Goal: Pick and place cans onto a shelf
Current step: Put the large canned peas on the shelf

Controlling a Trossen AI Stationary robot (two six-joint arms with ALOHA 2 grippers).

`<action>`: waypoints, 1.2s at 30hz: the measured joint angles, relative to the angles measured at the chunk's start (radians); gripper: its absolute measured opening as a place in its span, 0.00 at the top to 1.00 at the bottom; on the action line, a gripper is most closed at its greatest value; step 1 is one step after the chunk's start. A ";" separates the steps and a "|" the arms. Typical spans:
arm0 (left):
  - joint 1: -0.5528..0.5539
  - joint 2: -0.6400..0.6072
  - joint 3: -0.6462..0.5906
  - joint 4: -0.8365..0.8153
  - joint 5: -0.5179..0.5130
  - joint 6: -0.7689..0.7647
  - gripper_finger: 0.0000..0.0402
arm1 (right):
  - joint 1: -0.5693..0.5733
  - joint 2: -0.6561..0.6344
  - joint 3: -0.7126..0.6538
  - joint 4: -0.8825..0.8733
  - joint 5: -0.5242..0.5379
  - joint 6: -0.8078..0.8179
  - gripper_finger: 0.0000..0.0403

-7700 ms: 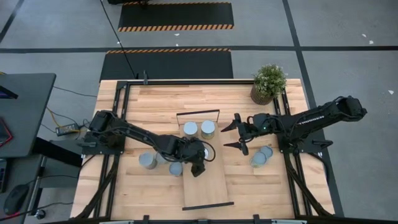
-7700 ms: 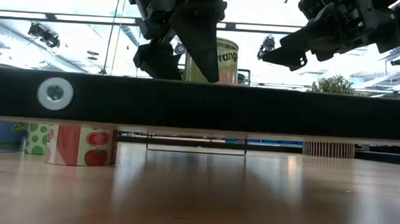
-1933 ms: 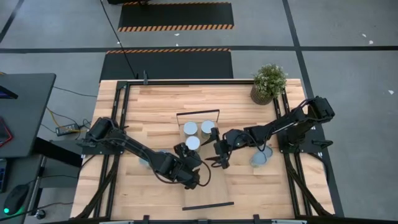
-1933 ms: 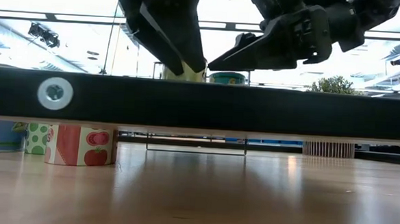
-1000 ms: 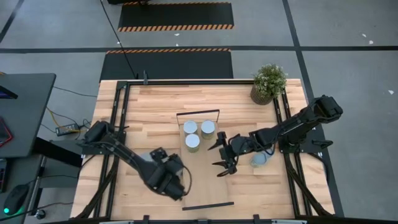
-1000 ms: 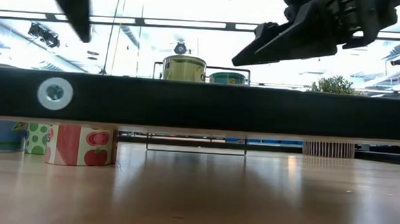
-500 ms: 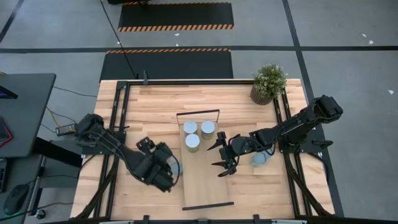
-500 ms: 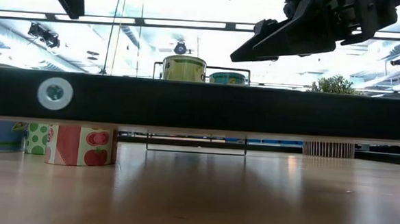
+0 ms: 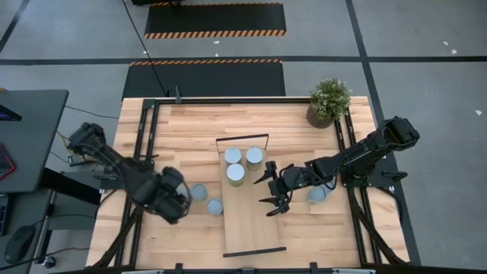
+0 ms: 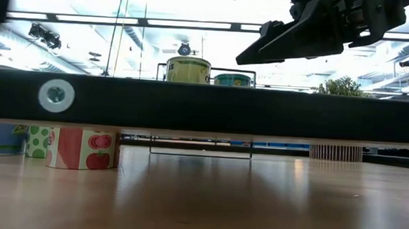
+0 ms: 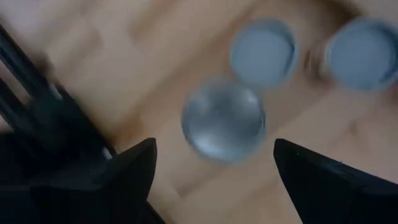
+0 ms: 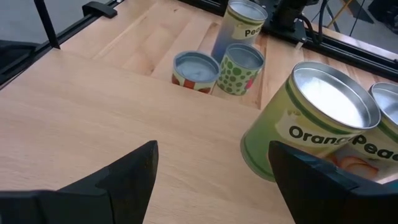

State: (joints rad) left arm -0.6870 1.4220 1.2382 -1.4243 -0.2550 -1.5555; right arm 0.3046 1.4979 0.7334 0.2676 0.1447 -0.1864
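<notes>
Centre left gripper [image 11: 211, 180], fingers spread and empty, over the can [image 11: 222, 122] directly below and between them, clear of its two neighbours just beyond, then descend and close; right gripper [image 9: 268, 190], part-open and empty, hovers above shelf [image 9: 255, 228].

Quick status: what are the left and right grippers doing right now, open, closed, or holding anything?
Left gripper: fingers open, empty, above the cans on the table beside the shelf.
Right gripper: fingers open, empty, over the shelf.
</notes>
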 joint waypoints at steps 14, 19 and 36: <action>-0.130 -0.019 -0.292 0.318 0.142 -0.246 0.10 | 0.000 0.000 0.000 0.000 -0.001 0.000 0.22; -0.104 -0.019 -0.362 0.427 0.129 -0.180 0.01 | 0.000 0.000 0.000 0.000 -0.001 0.001 0.22; -0.020 -0.013 -0.396 0.465 -0.080 -0.058 0.01 | 0.000 0.000 0.000 0.000 -0.008 0.008 0.22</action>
State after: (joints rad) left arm -0.7066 1.4090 0.8417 -0.9595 -0.3351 -1.6135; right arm 0.3046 1.4982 0.7334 0.2678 0.1368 -0.1780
